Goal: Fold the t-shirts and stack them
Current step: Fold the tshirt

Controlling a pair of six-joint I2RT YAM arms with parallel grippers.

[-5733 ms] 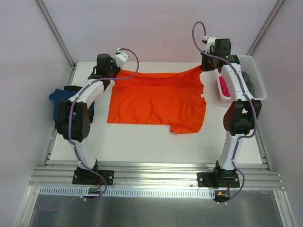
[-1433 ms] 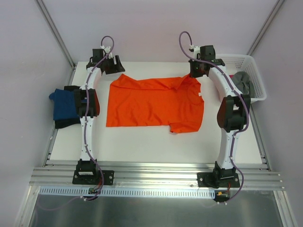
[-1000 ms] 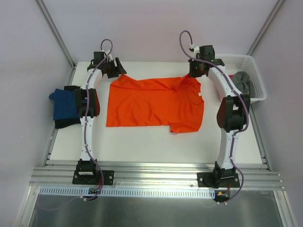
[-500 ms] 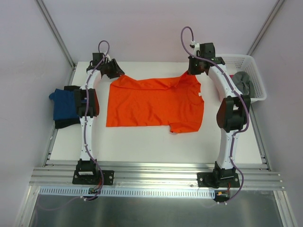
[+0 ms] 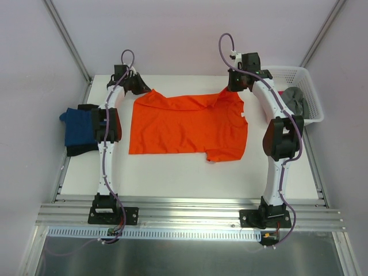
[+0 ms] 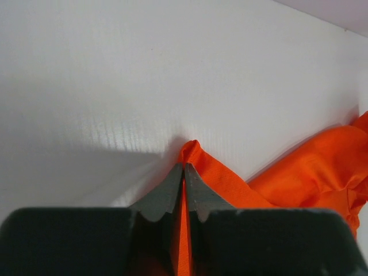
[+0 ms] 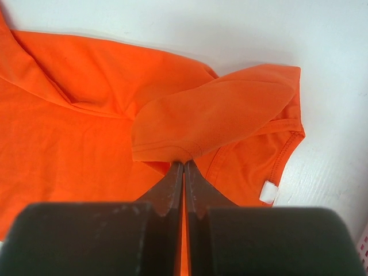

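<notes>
A bright orange t-shirt (image 5: pixel 187 126) lies spread across the middle of the white table. My left gripper (image 5: pixel 142 91) sits at its far left corner, and in the left wrist view the jaws (image 6: pixel 184 167) are shut on a pinch of orange cloth (image 6: pixel 218 181). My right gripper (image 5: pixel 233 91) is at the far right corner, shut on a sleeve hem (image 7: pixel 190 150) that is lifted and folded over the shirt (image 7: pixel 69 144). A dark blue shirt (image 5: pixel 76 127) lies on a black one (image 5: pixel 80 150) at the table's left edge.
A white lattice basket (image 5: pixel 307 95) stands at the far right and holds grey cloth (image 5: pixel 293 99). Grey walls close in behind and at both sides. A metal rail (image 5: pixel 190 214) with both arm bases runs along the near edge.
The left gripper lowered the shirt's far left corner and shut on it again. The right gripper stayed shut on its corner and shifted slightly left and down.
</notes>
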